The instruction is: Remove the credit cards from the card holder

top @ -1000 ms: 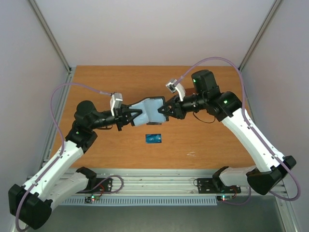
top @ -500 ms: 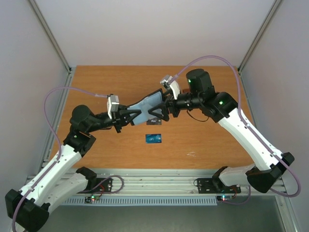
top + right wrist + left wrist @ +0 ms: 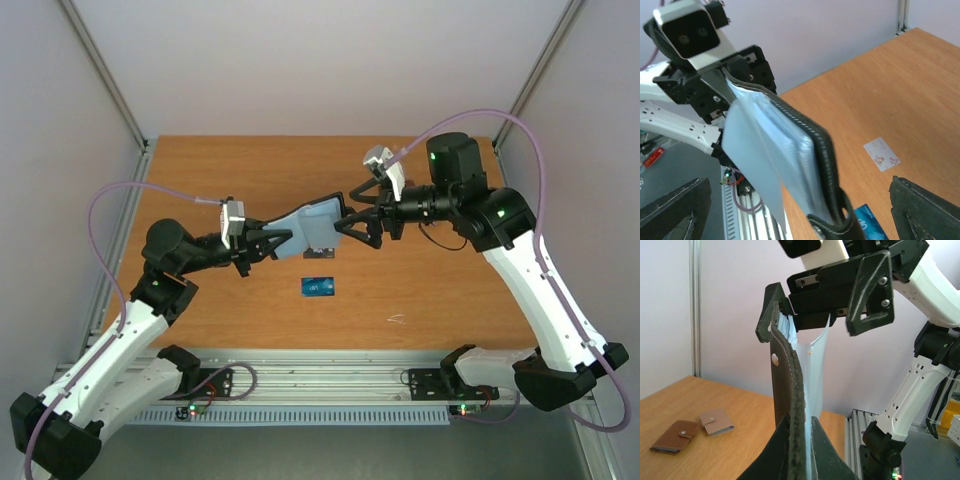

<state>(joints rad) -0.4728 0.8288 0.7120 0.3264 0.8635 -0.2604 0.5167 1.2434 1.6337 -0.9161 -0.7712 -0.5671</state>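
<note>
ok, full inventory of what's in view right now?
card holder: 1, black outside with light blue lining, held above the table between the arms
blue card: 1, blue, flat on the table, nearer the arm bases than the holder
white card: 1, white with red marks, flat on the table, just beyond the blue card
brown wallet: 1, dark brown, closed, on the table
tan-pink wallet: 1, tan-pink, closed, right beside the brown wallet
table: 1, orange-brown wood
left gripper: 1, black, shut on one end of the card holder
right gripper: 1, black, open, fingers either side of the holder's other end
</note>
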